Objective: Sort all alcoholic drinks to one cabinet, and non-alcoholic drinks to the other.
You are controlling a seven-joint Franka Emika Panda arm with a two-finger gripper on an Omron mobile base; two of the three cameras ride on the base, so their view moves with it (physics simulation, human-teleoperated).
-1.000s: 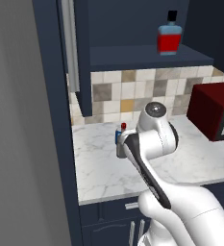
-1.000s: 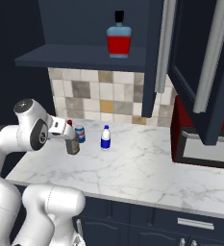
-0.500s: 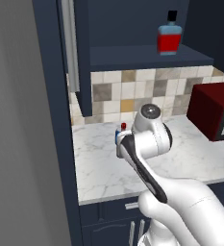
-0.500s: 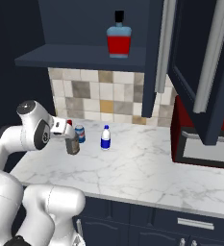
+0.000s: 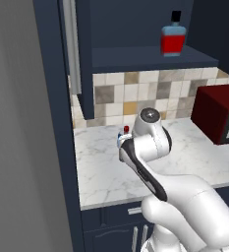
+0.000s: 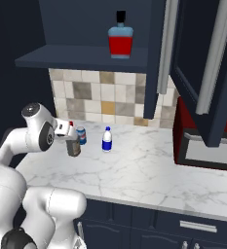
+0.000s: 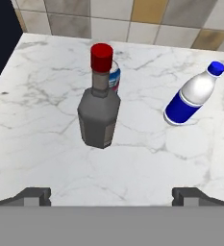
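The arm [image 5: 185, 197] is glossy white, built of fat rounded segments that swell like pods toward the base. A dark band [image 5: 144, 173] runs lengthwise along one link, edging a seam between shells. The elbow ends in a round grey cap [image 5: 149, 115] with a small bright centre; the right base view shows a like disc [image 6: 46, 137], darker grey. The wrist block [image 6: 64, 129] is white. The fingers [image 7: 34, 196] are small, dark grey, flat-topped tips.

Hand view: slim grey-brown bottle [image 7: 100, 113] with red cap upright, centre-left. Blue can [image 7: 114, 77] just behind it, mostly hidden. White bottle [image 7: 192, 94], blue label and cap, upright, right. Right base view: squat red bottle [image 6: 121, 39], black cap, on open cabinet [image 6: 88, 57] shelf, top centre.
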